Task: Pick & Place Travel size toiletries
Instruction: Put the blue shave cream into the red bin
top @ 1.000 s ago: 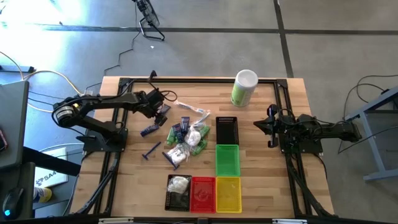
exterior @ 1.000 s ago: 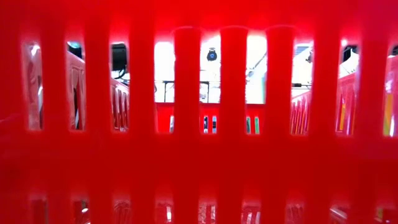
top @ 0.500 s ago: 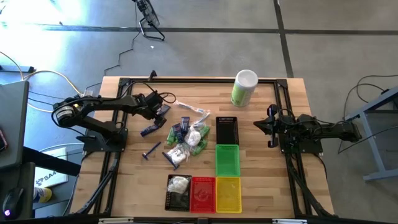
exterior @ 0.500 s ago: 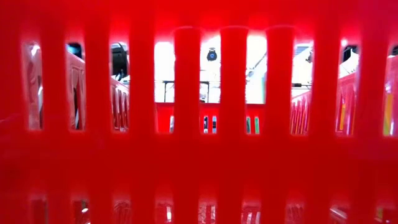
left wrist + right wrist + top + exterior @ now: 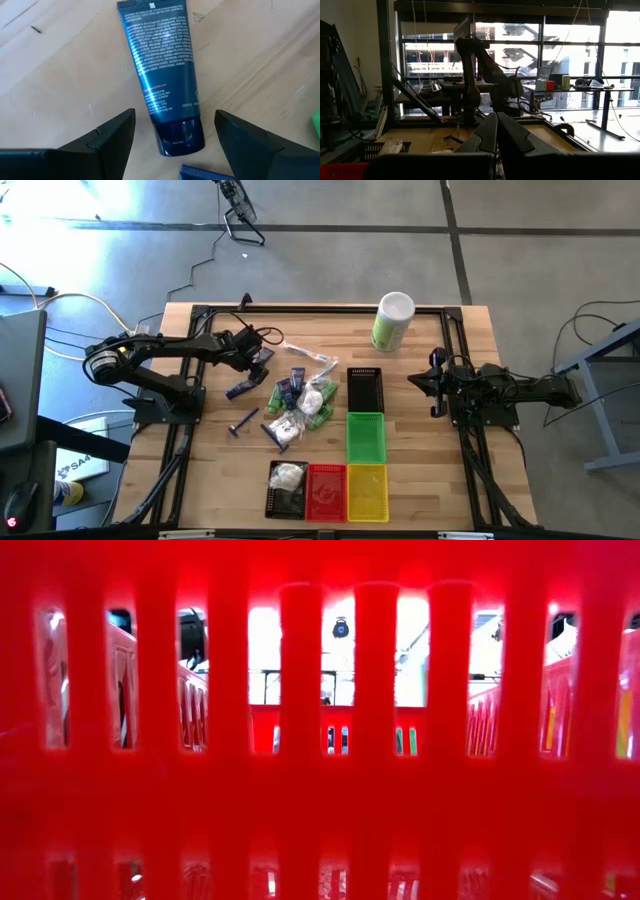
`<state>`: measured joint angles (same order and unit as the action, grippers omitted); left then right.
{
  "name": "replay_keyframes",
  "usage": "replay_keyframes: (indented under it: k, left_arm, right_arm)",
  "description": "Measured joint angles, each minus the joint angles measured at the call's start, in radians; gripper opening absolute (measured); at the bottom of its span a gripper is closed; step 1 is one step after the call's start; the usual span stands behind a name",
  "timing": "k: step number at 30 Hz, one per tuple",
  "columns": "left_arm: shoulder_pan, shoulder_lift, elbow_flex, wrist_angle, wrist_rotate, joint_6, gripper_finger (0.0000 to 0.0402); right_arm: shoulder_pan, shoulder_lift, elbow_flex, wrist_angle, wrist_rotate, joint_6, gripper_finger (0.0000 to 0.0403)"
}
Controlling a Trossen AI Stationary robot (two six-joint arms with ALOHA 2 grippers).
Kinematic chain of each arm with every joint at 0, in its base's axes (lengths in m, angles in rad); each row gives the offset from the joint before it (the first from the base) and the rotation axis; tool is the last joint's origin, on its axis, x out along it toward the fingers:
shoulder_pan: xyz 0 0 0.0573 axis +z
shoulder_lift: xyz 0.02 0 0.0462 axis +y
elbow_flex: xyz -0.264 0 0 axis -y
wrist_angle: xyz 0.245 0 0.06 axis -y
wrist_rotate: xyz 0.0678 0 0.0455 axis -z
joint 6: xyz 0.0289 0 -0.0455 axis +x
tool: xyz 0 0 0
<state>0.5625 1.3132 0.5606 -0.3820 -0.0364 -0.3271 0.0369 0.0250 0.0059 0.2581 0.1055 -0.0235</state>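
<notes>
Now | my left pincer [image 5: 175,137] part open, holding nothing | tube [image 5: 162,75] lies between its fingers | may slip sideways when I squeeze

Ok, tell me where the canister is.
In the high view, the canister stands upright at the table's far edge, right of centre, beyond the black basket.

Robotics lab or workshop: wooden table [image 5: 420,470] on grey concrete floor [image 5: 540,270]; beyond the table, large industrial windows [image 5: 510,55], desks [image 5: 600,91], loose cables [image 5: 215,250].
</notes>
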Motion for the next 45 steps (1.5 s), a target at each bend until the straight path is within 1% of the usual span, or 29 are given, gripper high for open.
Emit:
replay_keyframes:
  k: [2,9,14,39,42,45]
  left_arm:
    - [0.0,0.0,0.0,-0.002,0.0,0.0,0.0254]
    - [0.0,0.0,0.0,-0.002,0.0,0.0,0.0197]
    - [0.0,0.0,0.0,-0.002,0.0,0.0,0.0175]
    - [0.0,-0.002,0.004,-0.004,-0.001,-0.024,0.0169]
    - [0.0,-0.004,0.029,-0.003,-0.001,-0.018,0.0161]
    - [0.0,-0.014,0.062,-0.006,-0.001,0.01,0.0139]
  right_arm:
    - [0.0,0.0,0.0,0.0,0.0,0.0,0.0002]
    - [0.0,0.0,0.0,0.0,0.0,0.0,0.0002]
    - [0.0,0.0,0.0,0.0,0.0,0.0,0.0002]
    - [0.0,0.0,0.0,0.0,0.0,0.0,0.0002]
    - [0.0,0.0,0.0,0.0,0.0,0.0,0.0002]
    - [0.0,0.0,0.0,0.0,0.0,0.0,0.0002]
